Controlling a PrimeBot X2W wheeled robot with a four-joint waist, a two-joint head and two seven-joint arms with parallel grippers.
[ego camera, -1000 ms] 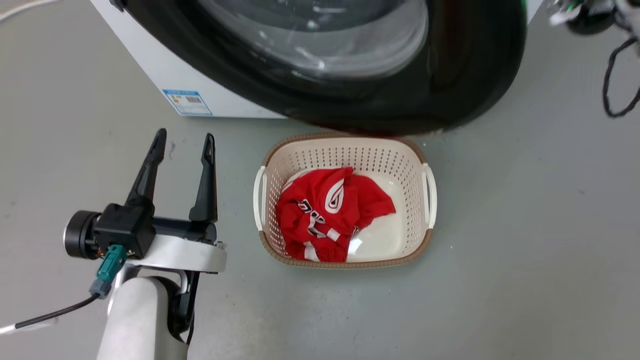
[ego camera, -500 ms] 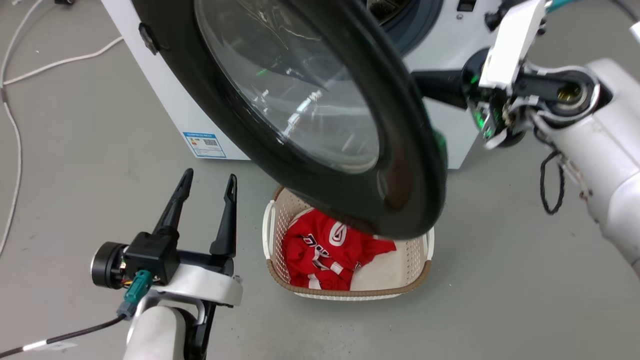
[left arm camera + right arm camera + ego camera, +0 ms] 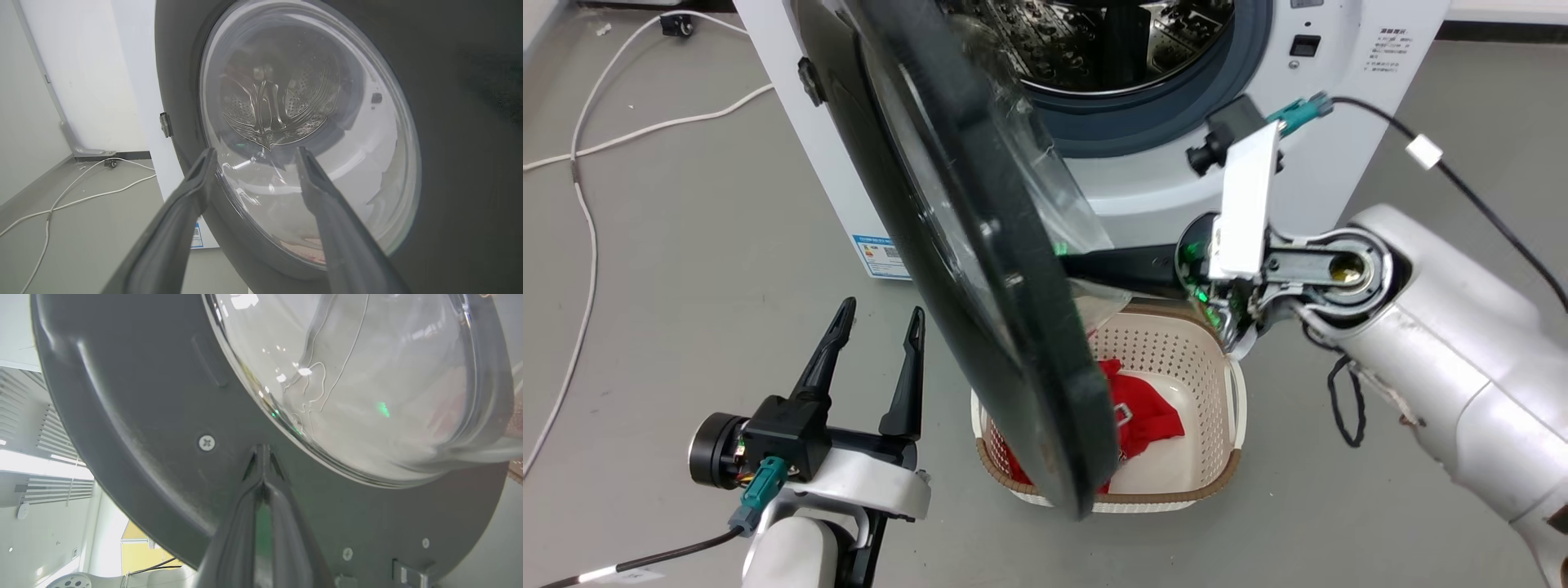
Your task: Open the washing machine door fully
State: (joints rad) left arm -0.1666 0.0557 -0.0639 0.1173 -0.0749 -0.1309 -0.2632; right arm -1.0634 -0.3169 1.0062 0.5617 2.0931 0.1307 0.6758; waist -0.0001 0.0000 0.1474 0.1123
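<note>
Black washing machine door (image 3: 980, 269) ajar — right pincer (image 3: 262, 451) together against it; left pincer (image 3: 882, 307) apart; label (image 3: 882, 255) unreadable.

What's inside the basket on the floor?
Red cloth with white marks lies in the basket. The washing machine door covers the basket's left part in the head view, so anything else lying there cannot be seen.
</note>
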